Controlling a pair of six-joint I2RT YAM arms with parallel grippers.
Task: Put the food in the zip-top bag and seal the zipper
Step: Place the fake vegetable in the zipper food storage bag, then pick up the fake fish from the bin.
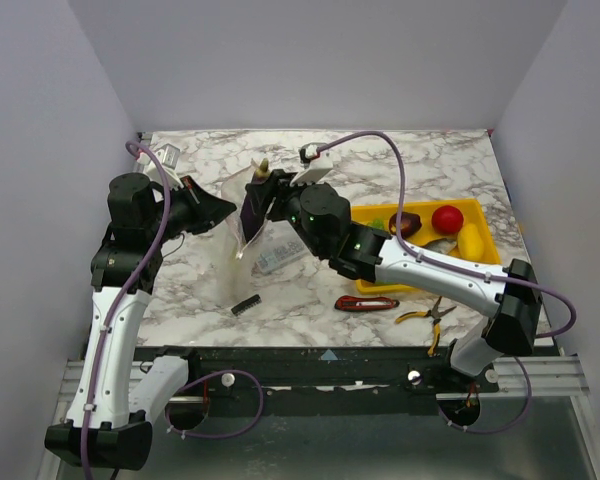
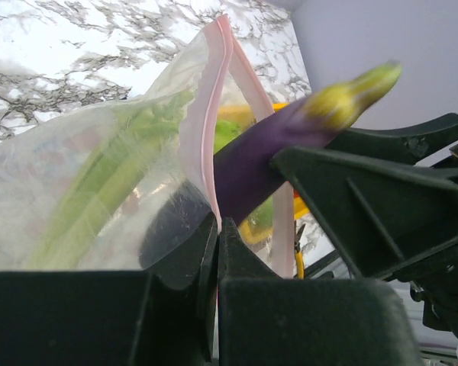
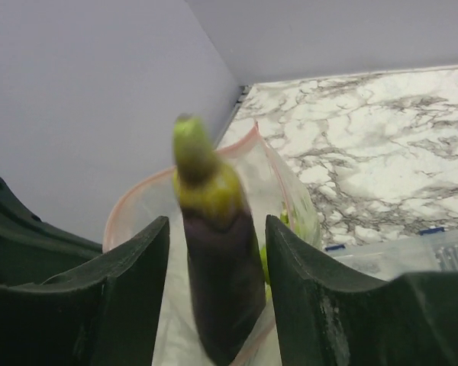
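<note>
The clear zip-top bag (image 1: pixel 238 222) hangs upright, mouth up, with its pink zipper strip (image 2: pixel 214 114) spread open. My left gripper (image 2: pixel 218 229) is shut on the bag's mouth edge and holds it up. Pale green celery (image 2: pixel 114 171) and other green food (image 3: pixel 291 221) lie inside. The purple eggplant (image 3: pixel 217 259) stands stem-up and blurred in the bag's mouth, between my right gripper's (image 3: pixel 217 223) open jaws, with gaps on both sides. It also shows in the left wrist view (image 2: pixel 267 152) and the top view (image 1: pixel 260 180).
The yellow tray (image 1: pixel 480 212) at the right holds a red tomato (image 1: pixel 446 219), a yellow fruit (image 1: pixel 470 241) and a dark item (image 1: pixel 404 224). A red-handled knife (image 1: pixel 366 303) and yellow-handled pliers (image 1: pixel 427 313) lie in front of it. A clear parts box (image 1: pixel 276 258) lies to the right of the bag.
</note>
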